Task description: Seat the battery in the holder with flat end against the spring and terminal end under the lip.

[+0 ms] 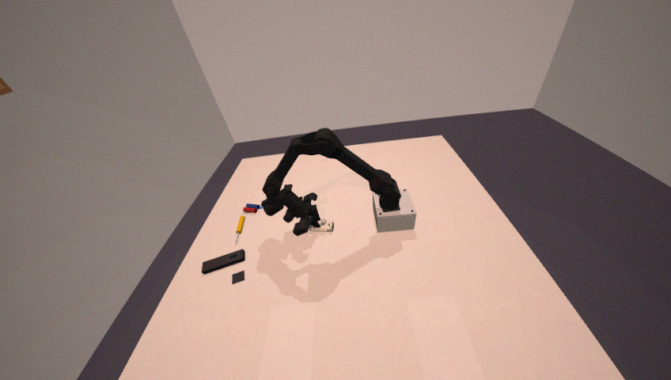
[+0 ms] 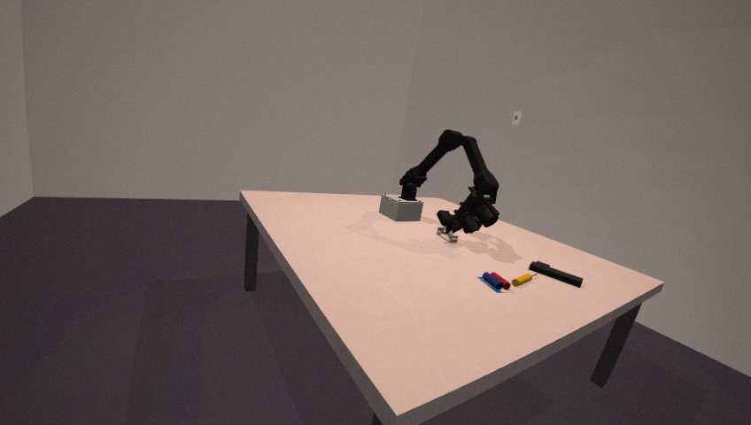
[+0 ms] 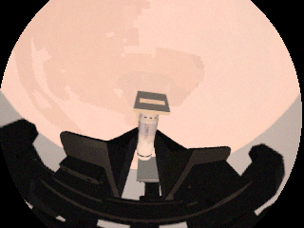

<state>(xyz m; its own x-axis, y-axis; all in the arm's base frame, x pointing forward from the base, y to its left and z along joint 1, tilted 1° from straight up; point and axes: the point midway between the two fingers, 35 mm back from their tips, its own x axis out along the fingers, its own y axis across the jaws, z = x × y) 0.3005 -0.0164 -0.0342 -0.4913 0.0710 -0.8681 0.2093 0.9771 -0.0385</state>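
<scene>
In the wrist view the pale battery (image 3: 146,135) stands between my fingers, its far end against or just under the slotted grey end plate of the holder (image 3: 142,107) (image 1: 328,229) (image 2: 451,239). Its near end appears above the holder's other grey plate, at the lip side; whether it is under the lip I cannot tell. The spring is hidden. My gripper (image 3: 146,131) (image 1: 317,225) (image 2: 448,230) is shut on the battery, low at the holder. The battery looks slightly slanted in the wrist view; its tilt and height are unclear. The fingers hide much of the holder in the top and exterior views.
Red cylinder (image 1: 249,210) (image 2: 500,281) and blue cylinder (image 1: 252,206) (image 2: 491,281) lie together. A yellow-handled screwdriver (image 1: 240,224) (image 2: 522,280), a long black case (image 1: 223,262) (image 2: 555,274) and a dark square (image 1: 238,277) are farther off. The arm's grey base box (image 1: 396,222) (image 2: 401,209) stands behind the holder.
</scene>
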